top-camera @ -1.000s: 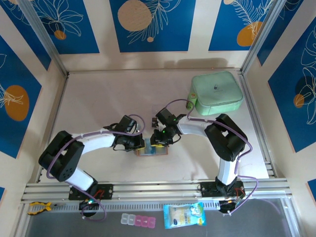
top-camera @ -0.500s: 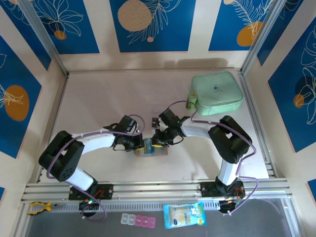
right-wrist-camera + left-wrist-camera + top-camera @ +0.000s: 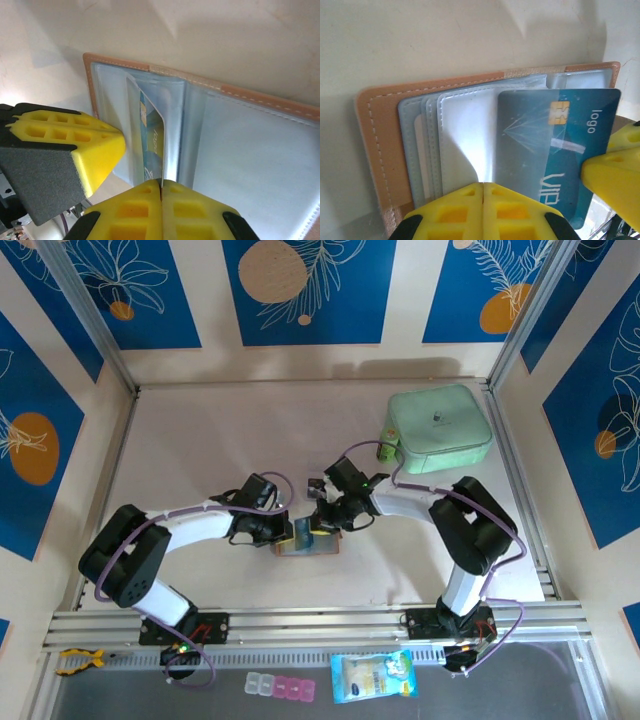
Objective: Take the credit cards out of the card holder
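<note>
Right gripper (image 3: 161, 186) pinches credit card (image 3: 151, 137) edge; left gripper (image 3: 483, 189) clamps card holder (image 3: 370, 130).

card (image 3: 545, 145) bottom hidden behind fingers (image 3: 450, 215)

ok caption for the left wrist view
Closed yellow left gripper at the open tan leather card holder, a blue chip credit card partly out of it.

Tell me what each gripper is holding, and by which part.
Left gripper: a clear sleeve of the card holder, by its edge. Right gripper: the blue card, by its edge.
</note>
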You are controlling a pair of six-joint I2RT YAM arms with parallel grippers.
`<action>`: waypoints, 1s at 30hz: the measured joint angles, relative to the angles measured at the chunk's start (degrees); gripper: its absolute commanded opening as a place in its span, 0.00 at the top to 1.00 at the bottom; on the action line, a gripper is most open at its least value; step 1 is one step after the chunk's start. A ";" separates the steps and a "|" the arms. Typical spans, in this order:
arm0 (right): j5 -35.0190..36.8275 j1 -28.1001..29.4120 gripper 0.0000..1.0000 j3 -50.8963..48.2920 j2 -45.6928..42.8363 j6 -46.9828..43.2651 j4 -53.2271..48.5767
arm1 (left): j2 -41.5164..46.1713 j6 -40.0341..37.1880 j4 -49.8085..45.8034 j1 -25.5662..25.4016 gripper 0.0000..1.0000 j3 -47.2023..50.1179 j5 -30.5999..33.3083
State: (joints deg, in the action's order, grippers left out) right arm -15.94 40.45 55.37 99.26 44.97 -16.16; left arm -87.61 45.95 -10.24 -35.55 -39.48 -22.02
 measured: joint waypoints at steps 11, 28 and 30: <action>4.61 -1.11 0.96 0.61 -3.72 -5.25 -7.93 | 0.00 -0.02 0.04 0.00 0.99 0.00 0.00; 12.09 -1.22 1.00 16.24 -3.54 -34.25 -28.79 | 0.00 -0.07 0.09 0.00 0.92 -0.33 0.02; 13.03 -1.25 1.00 17.75 -3.04 -39.50 -30.21 | 0.02 -0.07 -0.09 0.00 0.92 -0.35 0.04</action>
State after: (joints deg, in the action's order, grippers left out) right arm -2.92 39.20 73.12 96.23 5.48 -46.37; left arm -87.59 45.89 -10.33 -35.55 -39.83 -21.98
